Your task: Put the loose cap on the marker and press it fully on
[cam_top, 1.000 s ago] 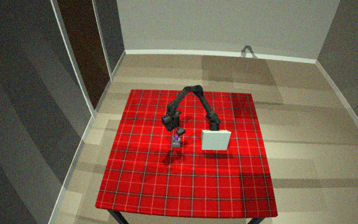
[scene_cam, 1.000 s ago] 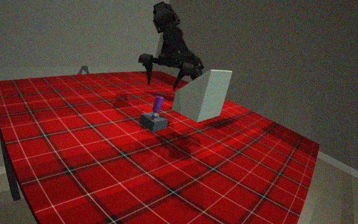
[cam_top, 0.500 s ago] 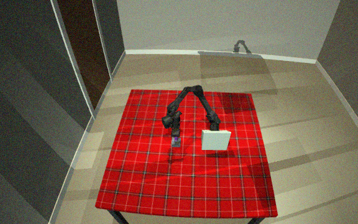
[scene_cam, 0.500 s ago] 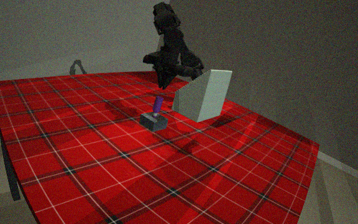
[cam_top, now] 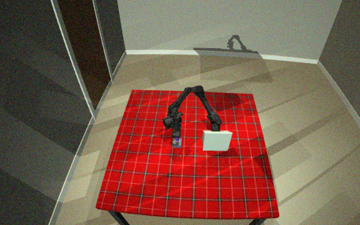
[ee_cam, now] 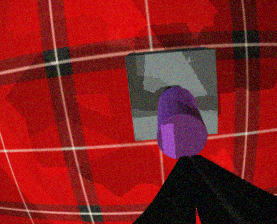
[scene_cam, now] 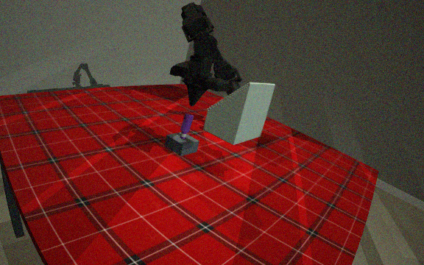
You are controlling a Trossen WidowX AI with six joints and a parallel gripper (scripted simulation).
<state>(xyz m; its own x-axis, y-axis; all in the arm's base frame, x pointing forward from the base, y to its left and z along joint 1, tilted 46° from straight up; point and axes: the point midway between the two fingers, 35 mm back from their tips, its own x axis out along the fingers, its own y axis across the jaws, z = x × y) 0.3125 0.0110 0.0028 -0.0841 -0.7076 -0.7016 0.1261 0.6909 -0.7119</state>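
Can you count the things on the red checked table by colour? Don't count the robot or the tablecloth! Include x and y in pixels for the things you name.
Purple: 1, the cap (cam_top: pixel 177 139) (scene_cam: pixel 187 124) (ee_cam: pixel 182 131) on the marker in the block
Grey: 1, the holder block (cam_top: pixel 177 145) (scene_cam: pixel 181 145) (ee_cam: pixel 172 67)
Pale green-white: 1, the big slanted box (cam_top: pixel 216 141) (scene_cam: pixel 255 112)
Total: 3
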